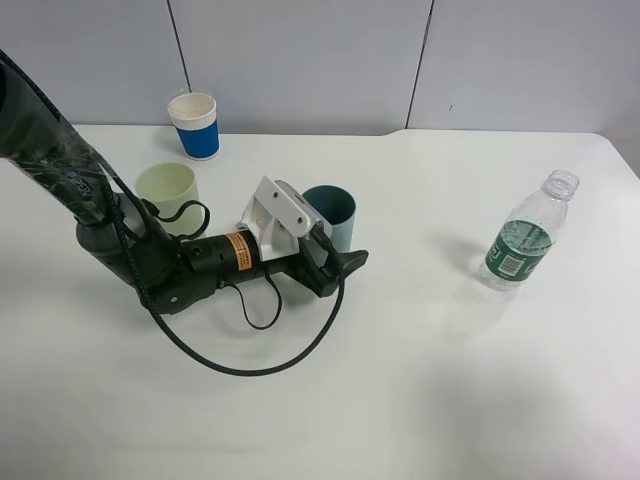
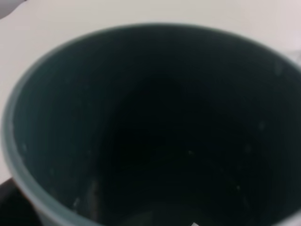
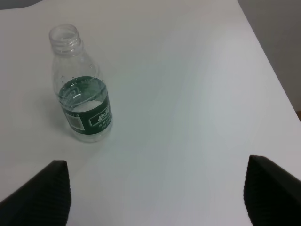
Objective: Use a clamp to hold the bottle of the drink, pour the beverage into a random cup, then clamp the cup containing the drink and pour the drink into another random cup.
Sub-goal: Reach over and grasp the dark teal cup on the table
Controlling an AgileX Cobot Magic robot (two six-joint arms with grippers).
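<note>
The teal cup (image 1: 332,212) stands upright mid-table, and my left gripper (image 1: 336,242) is open around its lower half. One black finger (image 1: 348,262) shows in front of the cup; the other is hidden behind it. The left wrist view is filled by the cup's dark inside (image 2: 155,136), too dark to tell liquid. The uncapped bottle (image 1: 520,240) stands on the right with a little clear beverage in it. In the right wrist view my right gripper (image 3: 157,193) is open, apart from the bottle (image 3: 82,94). The pale yellow-green tumbler (image 1: 168,190) stands left of the teal cup.
A blue-and-white paper cup (image 1: 194,124) stands at the back left near the wall. The left arm and its looping black cable (image 1: 250,365) lie low across the left half of the white table (image 1: 420,400). The table's right edge (image 3: 273,80) runs well away from the bottle.
</note>
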